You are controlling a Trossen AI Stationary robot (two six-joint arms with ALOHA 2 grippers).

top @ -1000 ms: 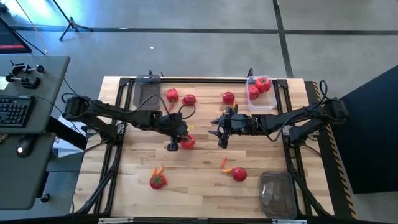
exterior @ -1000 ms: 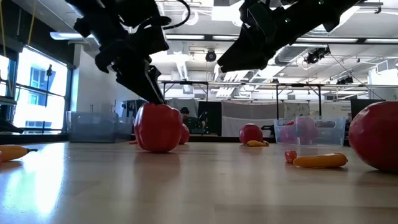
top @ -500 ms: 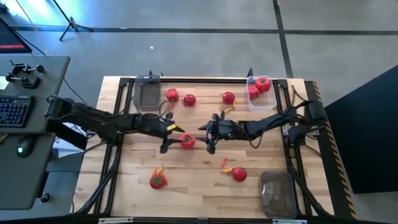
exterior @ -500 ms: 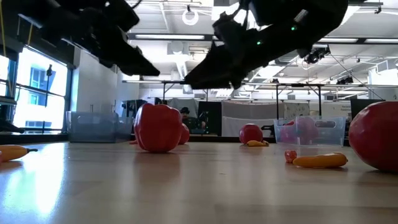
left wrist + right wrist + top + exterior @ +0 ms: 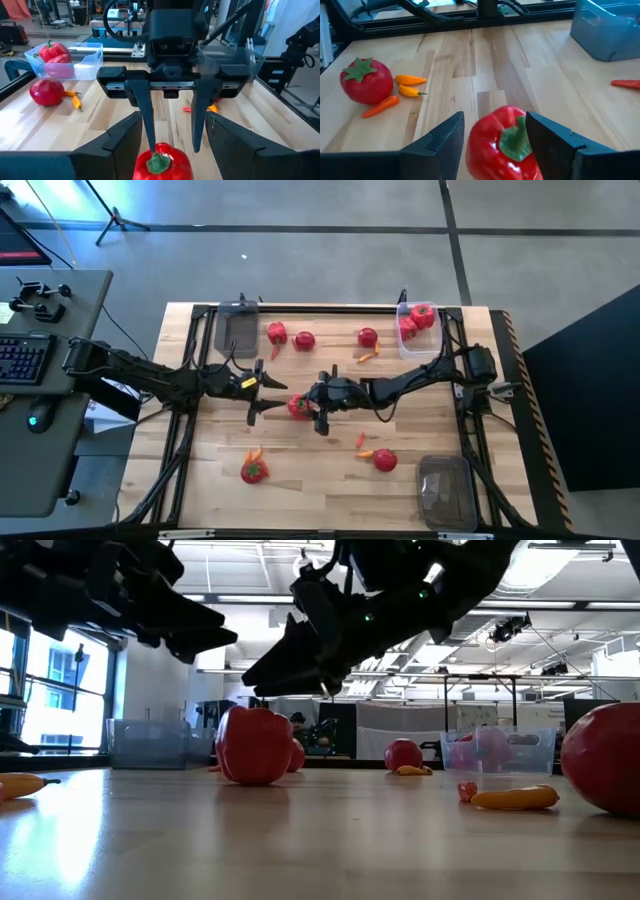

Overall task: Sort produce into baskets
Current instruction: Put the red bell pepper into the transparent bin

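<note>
Closing in from the right, the right pincer (image 5: 318,412) has its fingers spread either side of the red bell pepper (image 5: 299,406) standing stem-up mid-bench, not clamped. Opposite, the left pincer (image 5: 253,398) sits apart and empty, just beside it. Farther back, one basket (image 5: 420,330) holds red produce; another basket (image 5: 236,330) looks empty.

We see a glossy, smooth red pepper (image 5: 502,142) on the pale, matt wood-plank table (image 5: 320,480). The basket (image 5: 75,62) looks like translucent plastic; the right end effector (image 5: 172,127) is matt black.
</note>
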